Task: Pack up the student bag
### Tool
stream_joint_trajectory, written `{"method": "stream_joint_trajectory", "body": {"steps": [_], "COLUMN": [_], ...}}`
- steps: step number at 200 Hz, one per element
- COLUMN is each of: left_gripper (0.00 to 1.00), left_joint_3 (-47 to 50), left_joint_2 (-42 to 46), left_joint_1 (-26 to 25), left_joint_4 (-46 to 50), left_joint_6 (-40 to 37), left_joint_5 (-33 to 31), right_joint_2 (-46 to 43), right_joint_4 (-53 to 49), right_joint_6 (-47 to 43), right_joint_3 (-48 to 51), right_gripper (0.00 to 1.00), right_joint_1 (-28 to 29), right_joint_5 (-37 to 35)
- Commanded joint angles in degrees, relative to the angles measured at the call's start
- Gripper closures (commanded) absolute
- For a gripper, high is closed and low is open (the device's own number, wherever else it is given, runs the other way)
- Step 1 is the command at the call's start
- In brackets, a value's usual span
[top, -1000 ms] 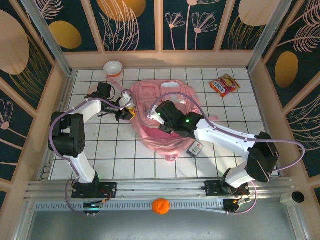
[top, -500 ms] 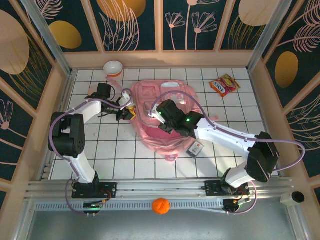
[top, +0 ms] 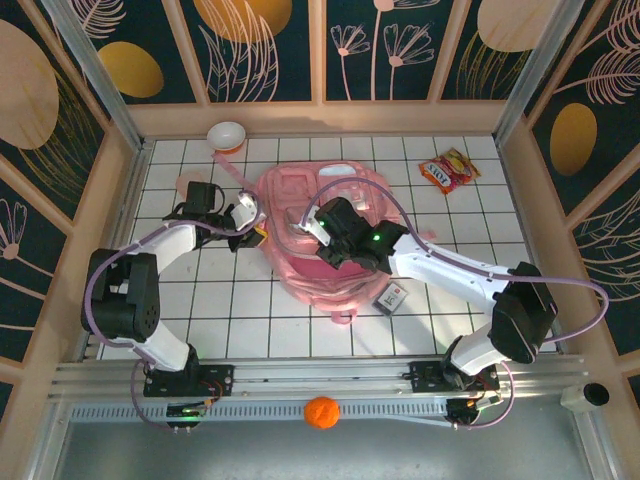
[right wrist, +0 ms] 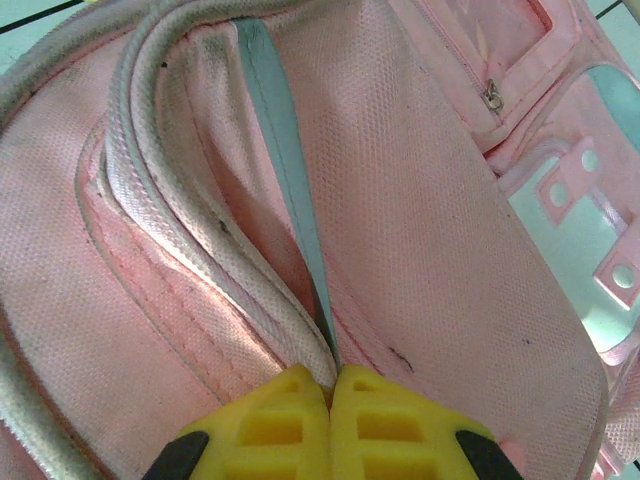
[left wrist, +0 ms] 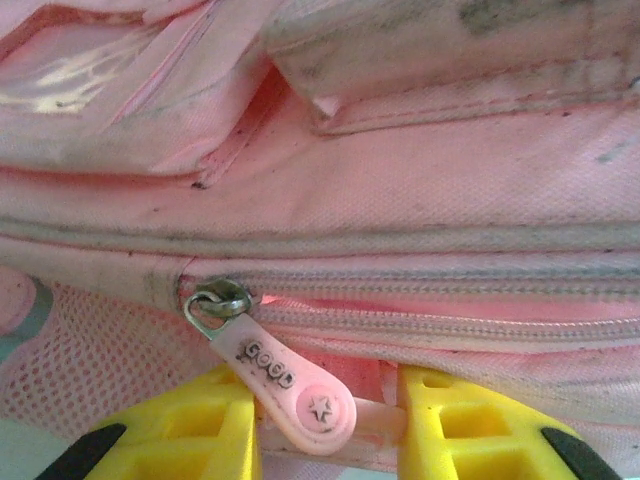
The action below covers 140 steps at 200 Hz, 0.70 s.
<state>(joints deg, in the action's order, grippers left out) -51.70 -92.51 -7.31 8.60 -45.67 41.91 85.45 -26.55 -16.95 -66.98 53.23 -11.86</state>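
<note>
Left fingers (left wrist: 190, 425): open around the zipper pull (left wrist: 292, 388) on the student bag (left wrist: 420, 190).
Right fingers (right wrist: 270, 425): pressing together at the bag's teal-edged fold (right wrist: 285, 170).

- Bag (top: 300, 188): pink, with greyish-white zipper trim, dark smudges and a teal strip in a fold.
- Pull (left wrist: 290, 385): pale pink, with a star and raised letters.
- Left tool (left wrist: 325, 425) and right tool (right wrist: 332, 420): yellow fingers.
- Tabletop (top: 250, 300): white, with a dark grid.
- Packet (top: 448, 170): red and yellow.
- Ball (top: 321, 412): orange.
- Walls (top: 270, 50): dark blue, with gold ovals and pale line-drawn leaves.
- Arms (top: 450, 268): white and black, with purple cables.
</note>
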Motion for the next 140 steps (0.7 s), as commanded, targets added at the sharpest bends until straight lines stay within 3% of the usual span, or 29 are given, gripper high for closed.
{"method": "stream_joint_trajectory", "body": {"steps": [1, 29, 44, 104, 140], "left_gripper": [0.85, 0.7, 0.69, 0.95, 0.96], "left_joint_3": [-0.69, -2.12, -2.37, -1.96, -1.12], "left_joint_2": [-1.83, -3.88, -4.02, -2.08, -0.29], "left_joint_1": [-0.34, -0.28, -0.35, -0.33, -0.34], "left_joint_4": [-3.46, -2.8, -2.28, -3.24, -2.07], "left_joint_6": [5.13, 7.05, 7.69, 10.41, 10.14], "left_joint_5": [0.24, 1.87, 2.27, 6.16, 2.64], "right_joint_2": [0.59, 0.61, 0.5, 0.71, 0.91], "right_joint_4": [1.3, 1.07, 1.14, 0.87, 0.61], "right_joint_6": [1.59, 1.58, 1.76, 2.61, 3.92], "right_joint_3": [-0.25, -0.34, -0.09, 0.62, 1.3], "right_gripper": [1.0, 1.0, 1.0, 1.0, 1.0], "right_joint_1": [0.28, 0.56, 0.64, 0.56, 0.42], "right_joint_5": [0.68, 0.7, 0.68, -0.32, 0.2]}}
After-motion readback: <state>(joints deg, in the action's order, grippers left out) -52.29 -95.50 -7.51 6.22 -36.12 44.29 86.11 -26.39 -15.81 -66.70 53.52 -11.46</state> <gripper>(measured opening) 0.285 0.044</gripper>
